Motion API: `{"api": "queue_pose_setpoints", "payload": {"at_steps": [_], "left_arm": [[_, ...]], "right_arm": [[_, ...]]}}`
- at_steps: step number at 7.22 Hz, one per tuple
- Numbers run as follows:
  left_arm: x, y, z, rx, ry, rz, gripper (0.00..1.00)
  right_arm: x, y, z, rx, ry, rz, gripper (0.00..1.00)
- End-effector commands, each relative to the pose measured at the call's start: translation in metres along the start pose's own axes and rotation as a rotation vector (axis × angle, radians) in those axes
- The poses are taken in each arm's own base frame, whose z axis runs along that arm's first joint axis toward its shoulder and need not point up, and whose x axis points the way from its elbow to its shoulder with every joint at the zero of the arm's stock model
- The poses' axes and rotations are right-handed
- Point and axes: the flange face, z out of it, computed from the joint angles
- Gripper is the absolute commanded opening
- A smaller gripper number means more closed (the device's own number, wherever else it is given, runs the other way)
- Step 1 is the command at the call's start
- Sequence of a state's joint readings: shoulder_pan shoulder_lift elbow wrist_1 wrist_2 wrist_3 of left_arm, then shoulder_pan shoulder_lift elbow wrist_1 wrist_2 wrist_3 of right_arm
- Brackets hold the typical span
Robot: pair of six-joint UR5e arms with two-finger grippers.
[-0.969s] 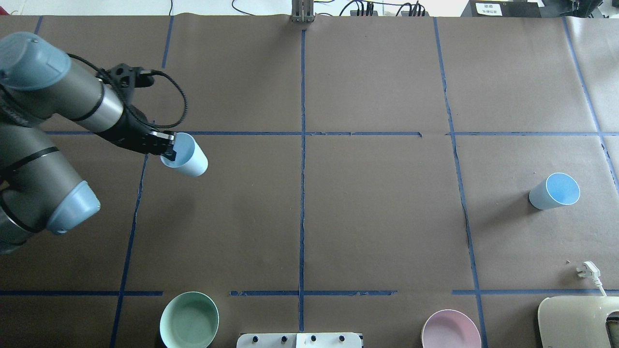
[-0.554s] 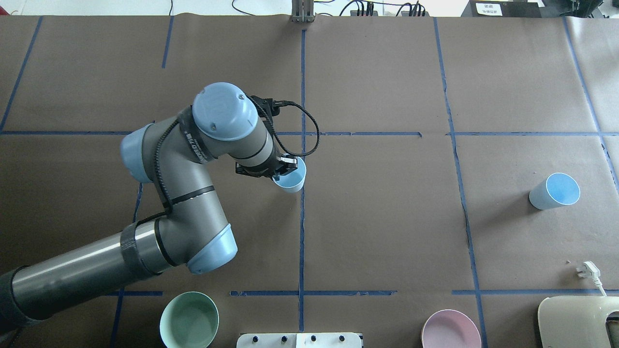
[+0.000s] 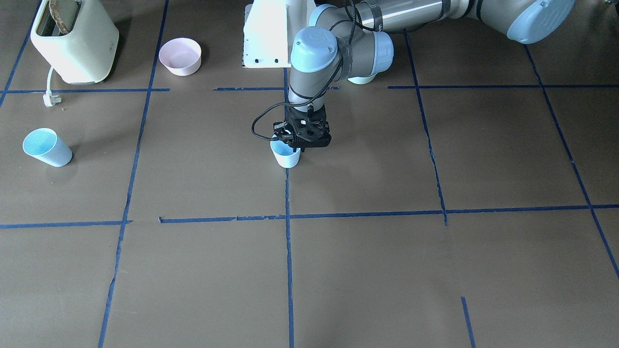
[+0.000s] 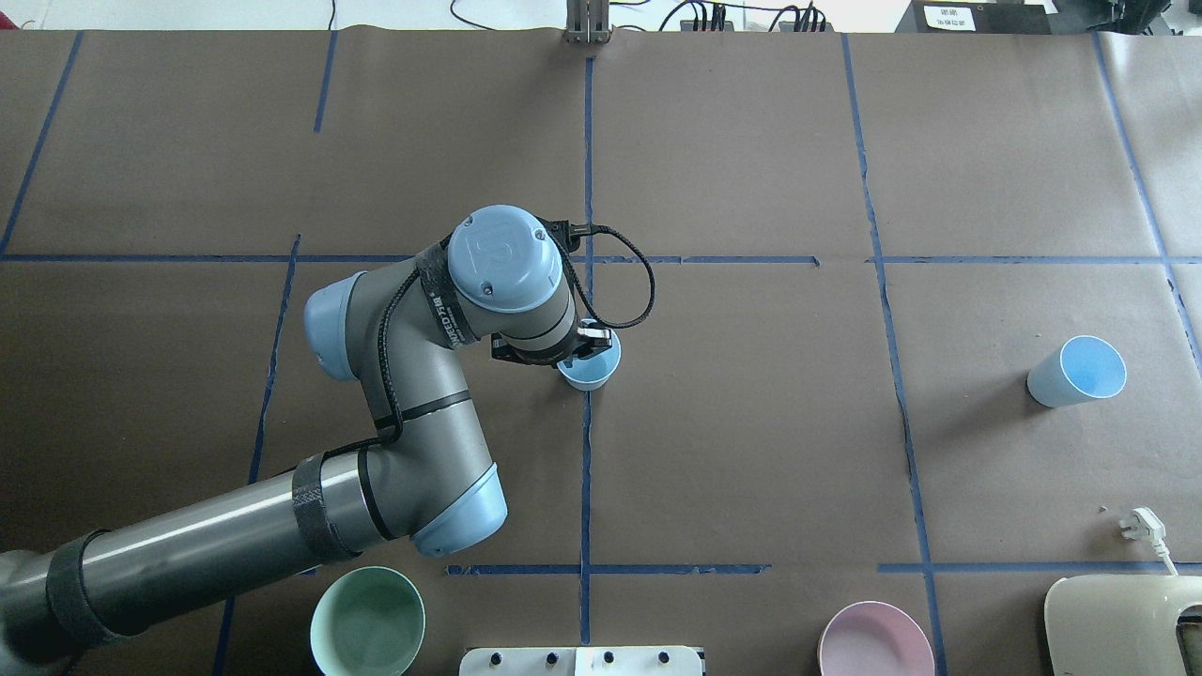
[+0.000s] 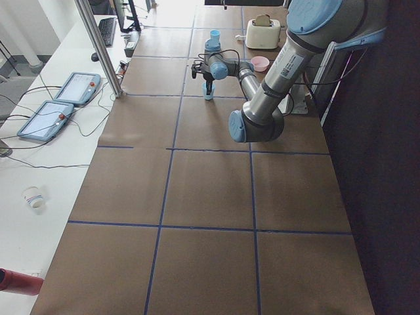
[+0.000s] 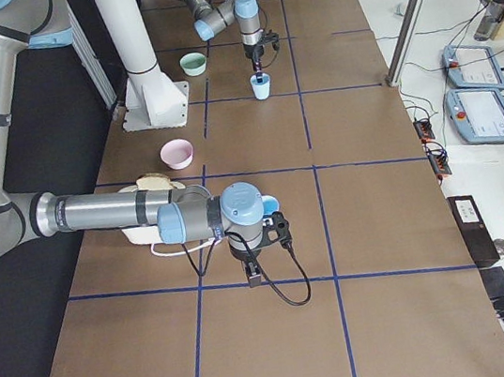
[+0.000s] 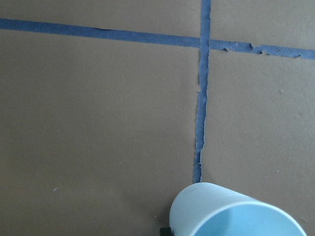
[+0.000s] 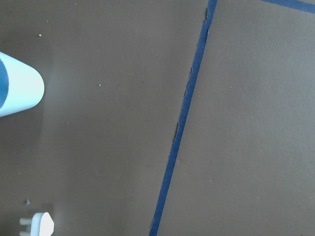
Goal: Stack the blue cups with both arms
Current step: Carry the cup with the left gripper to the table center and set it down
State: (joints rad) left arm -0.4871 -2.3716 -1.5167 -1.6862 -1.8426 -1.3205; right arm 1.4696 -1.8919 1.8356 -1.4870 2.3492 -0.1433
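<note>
My left gripper (image 4: pixel 575 353) is opening at the rim of a pale blue cup (image 4: pixel 590 368) that stands upright on the table's centre tape line. The cup also shows in the front view (image 3: pixel 286 156) and the left wrist view (image 7: pixel 231 211). The second blue cup (image 4: pixel 1076 372) stands free at the right side, and its base shows in the right wrist view (image 8: pixel 19 91). My right gripper (image 6: pixel 252 279) shows only in the exterior right view, near that cup; I cannot tell if it is open or shut.
A mint-green bowl (image 4: pixel 367 622) and a pink bowl (image 4: pixel 875 641) sit at the near edge beside the white pedestal base (image 4: pixel 582 660). A cream toaster (image 4: pixel 1122 624) with its white plug (image 4: pixel 1144 526) is at the near right corner.
My left arm has swung from the table's left side to the centre line, carrying the blue cup. The other cup has not moved.
</note>
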Motion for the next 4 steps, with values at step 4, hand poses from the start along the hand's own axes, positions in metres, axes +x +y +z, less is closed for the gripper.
{"api": "queue_pose_setpoints", "payload": {"at_steps": [4], "left_arm": [[-0.057,-0.004,-0.089,-0.033,-0.026,0.078,1.00]], "right_arm": [[-0.007,-0.009,-0.006,0.019,-0.025,-0.015,1.00]]}}
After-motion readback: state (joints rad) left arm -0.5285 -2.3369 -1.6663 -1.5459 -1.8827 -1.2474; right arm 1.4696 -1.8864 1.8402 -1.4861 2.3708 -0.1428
